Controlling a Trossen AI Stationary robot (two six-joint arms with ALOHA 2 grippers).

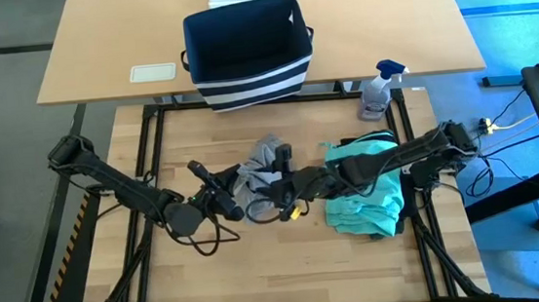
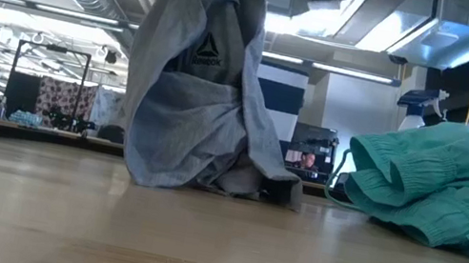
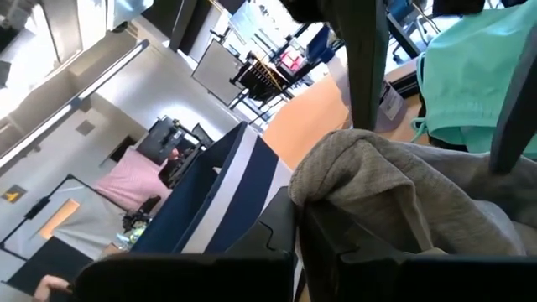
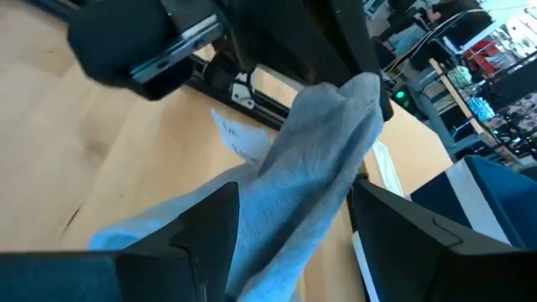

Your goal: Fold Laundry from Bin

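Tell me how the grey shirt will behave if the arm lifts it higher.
Probably floppy: the grey shirt hangs in loose folds from the shut left gripper, its hem pooled on the table. Likely light, since one pinch holds it up. It may drag or swing, as the open right gripper merely straddles a fold.

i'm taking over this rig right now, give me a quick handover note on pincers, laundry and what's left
Left pincer: shut on the grey T-shirt, holding it bunched up above the table's middle.
Right pincer: open, fingers either side of the same shirt, not gripping it.
Teal piece: folded on a dark garment under the right arm.
Bin: on the far table; nothing shows inside it in the high view.
Done: at least three garments are out of the bin.
Left: spread and fold the grey shirt.
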